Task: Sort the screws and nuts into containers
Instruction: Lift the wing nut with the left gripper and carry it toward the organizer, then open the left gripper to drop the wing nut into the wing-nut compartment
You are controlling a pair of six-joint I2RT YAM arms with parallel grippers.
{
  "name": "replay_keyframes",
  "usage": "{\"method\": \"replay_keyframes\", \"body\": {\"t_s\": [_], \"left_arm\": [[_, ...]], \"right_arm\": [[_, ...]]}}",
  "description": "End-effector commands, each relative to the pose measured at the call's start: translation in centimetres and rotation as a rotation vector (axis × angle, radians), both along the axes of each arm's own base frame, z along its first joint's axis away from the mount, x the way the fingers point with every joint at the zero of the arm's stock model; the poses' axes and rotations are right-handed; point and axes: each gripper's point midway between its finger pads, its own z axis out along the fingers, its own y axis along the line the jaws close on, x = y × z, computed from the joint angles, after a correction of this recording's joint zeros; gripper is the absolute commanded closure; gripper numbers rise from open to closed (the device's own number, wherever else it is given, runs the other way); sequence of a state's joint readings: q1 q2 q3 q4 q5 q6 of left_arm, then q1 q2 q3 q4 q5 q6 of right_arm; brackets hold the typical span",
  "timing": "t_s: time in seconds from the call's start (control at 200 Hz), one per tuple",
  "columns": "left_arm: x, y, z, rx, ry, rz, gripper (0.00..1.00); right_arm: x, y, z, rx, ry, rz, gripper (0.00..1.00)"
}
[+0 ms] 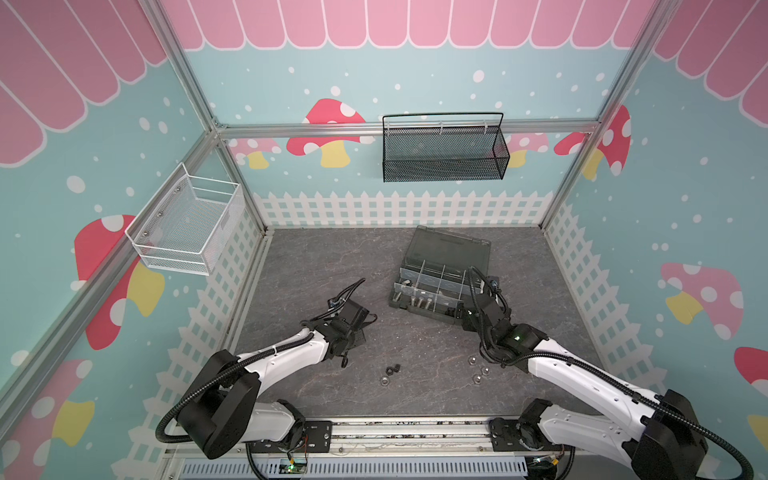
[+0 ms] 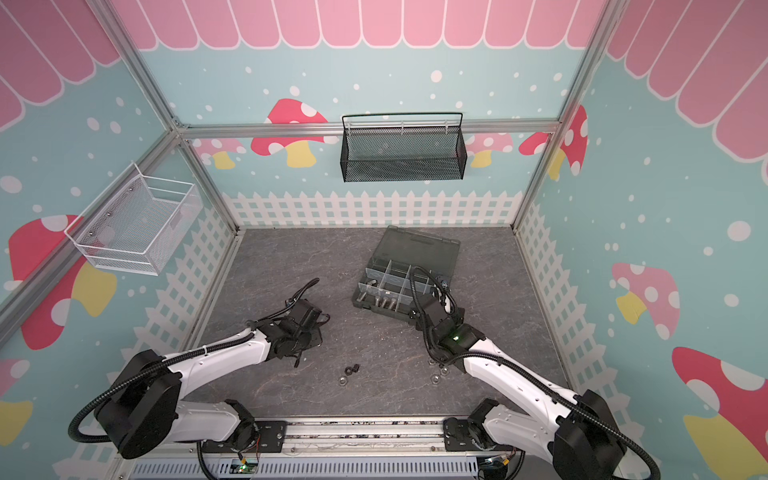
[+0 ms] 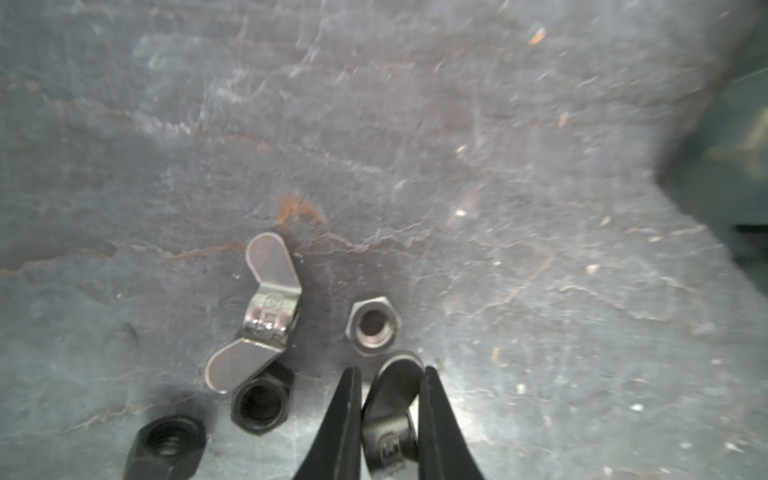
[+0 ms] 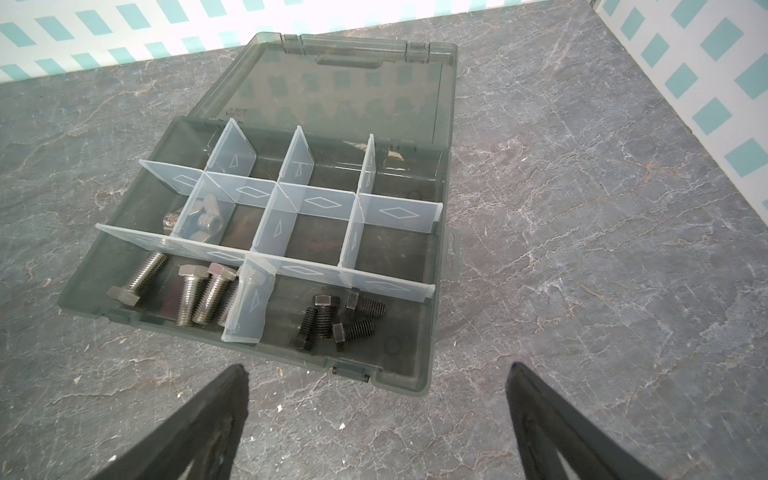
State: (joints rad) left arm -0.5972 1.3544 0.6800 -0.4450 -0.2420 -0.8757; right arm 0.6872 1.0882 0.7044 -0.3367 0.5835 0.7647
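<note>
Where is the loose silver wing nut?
In the left wrist view, left arm's side: the silver wing nut lies touching a black hex nut, beside a silver hex nut, near the left end effector.

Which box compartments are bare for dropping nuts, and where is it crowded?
Bare: the far row along the lid hinge and the three middle compartments past the wing nuts. Crowded: the near row, silver screws and black screws.

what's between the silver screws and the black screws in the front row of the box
A translucent divider, clear in the right wrist view; the silver screws lie on one side of it, the black screws on the other.
</note>
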Motion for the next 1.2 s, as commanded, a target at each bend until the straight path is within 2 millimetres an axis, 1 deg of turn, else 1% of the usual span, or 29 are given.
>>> {"method": "replay_keyframes", "body": {"t_s": [0.0, 0.115, 0.195, 0.33, 0.475, 0.64, 0.846, 1.021, 1.196], "left_arm": [[2.5, -1.5, 3.3, -0.030, -0.086, -0.022, 0.87], [4.6, -3.3, 5.0, -0.055, -0.122, -0.052, 0.87], [6.2, -5.0, 6.0, -0.078, -0.146, -0.082, 0.87], [8.8, -7.9, 7.0, -0.095, -0.158, -0.133, 0.89], [11.3, -10.6, 7.3, -0.099, -0.176, -0.166, 0.89], [14.4, -13.2, 7.6, -0.115, -0.195, -0.187, 0.90], [17.6, -16.4, 7.0, -0.154, -0.188, -0.215, 0.89], [19.5, -17.8, 6.3, -0.148, -0.177, -0.216, 0.89], [20.3, -18.0, 5.5, -0.132, -0.163, -0.207, 0.86]], "right_arm": [[0.3, 0.0, 0.0, 0.002, 0.002, -0.016, 0.02], [0.6, 0.4, -0.1, 0.001, 0.010, -0.009, 0.02], [0.7, 0.6, -0.2, 0.001, 0.017, -0.005, 0.02], [0.9, 0.9, -0.2, -0.003, 0.025, 0.003, 0.02], [0.9, 0.9, 0.0, -0.003, 0.020, 0.001, 0.02], [0.9, 0.8, 0.3, 0.004, 0.012, -0.001, 0.02], [0.8, 0.8, -0.1, 0.002, 0.023, 0.003, 0.02], [0.7, 0.9, 0.1, 0.003, 0.022, 0.013, 0.02], [0.6, 0.7, 0.5, 0.001, 0.009, 0.014, 0.02]]}}
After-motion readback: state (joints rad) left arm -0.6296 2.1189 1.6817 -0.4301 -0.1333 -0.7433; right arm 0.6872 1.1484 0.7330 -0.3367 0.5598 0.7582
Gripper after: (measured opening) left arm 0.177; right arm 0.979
